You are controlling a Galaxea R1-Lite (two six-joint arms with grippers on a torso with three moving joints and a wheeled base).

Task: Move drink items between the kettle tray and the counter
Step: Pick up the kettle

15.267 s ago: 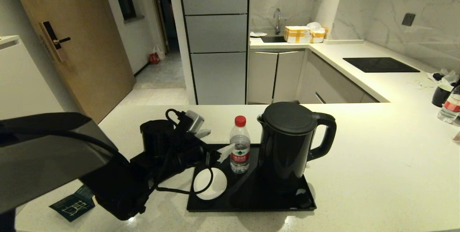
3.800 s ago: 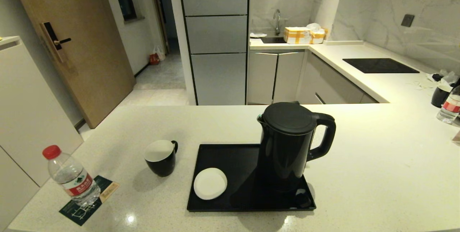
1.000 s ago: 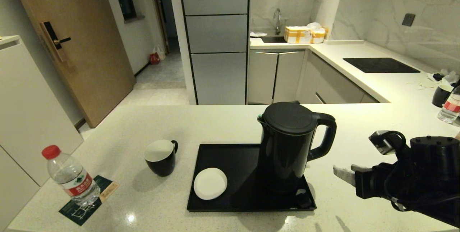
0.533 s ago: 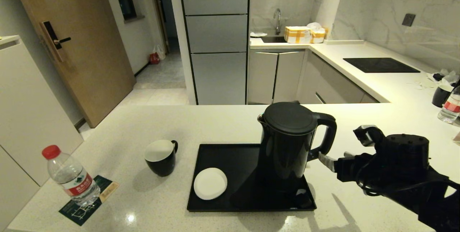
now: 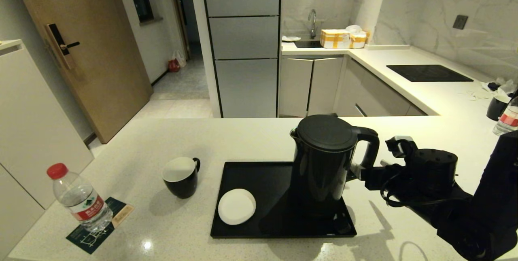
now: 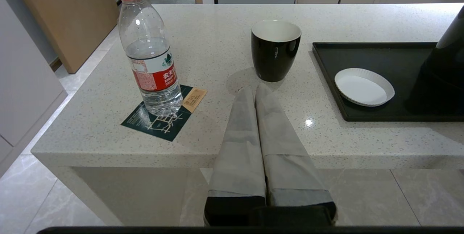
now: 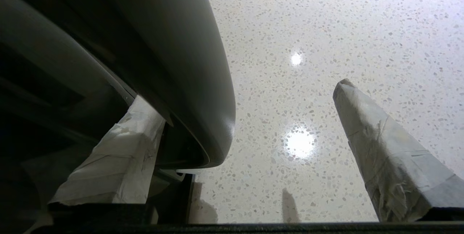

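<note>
The tall black kettle (image 5: pixel 323 164) stands on the glossy black kettle tray (image 5: pixel 259 176), with the white saucer (image 5: pixel 236 206) beside it. My right gripper (image 5: pixel 359 170) is open at the kettle's handle (image 7: pixel 174 63). One taped finger (image 7: pixel 116 154) sits inside the handle loop and the other finger (image 7: pixel 384 147) is outside, well apart from it. On the cream counter (image 5: pixel 259 139) stand the black mug (image 5: pixel 181 177) and the red-capped bottle (image 5: pixel 79 198). My left gripper (image 6: pixel 255 89) is shut and empty at the counter's front edge, pointing at the mug (image 6: pixel 275 50).
The bottle (image 6: pixel 150 52) rests on a dark green leaflet (image 6: pixel 159 123) near the counter's left corner. Another mug (image 5: pixel 497 107) and bottle (image 5: pixel 508 121) stand at the far right. A black hob (image 5: pixel 429 73) lies flush in the back counter.
My right arm has come in from the right and slid one finger into the kettle's handle loop. Earlier the bottle left the tray for the leaflet, and the left arm withdrew.
</note>
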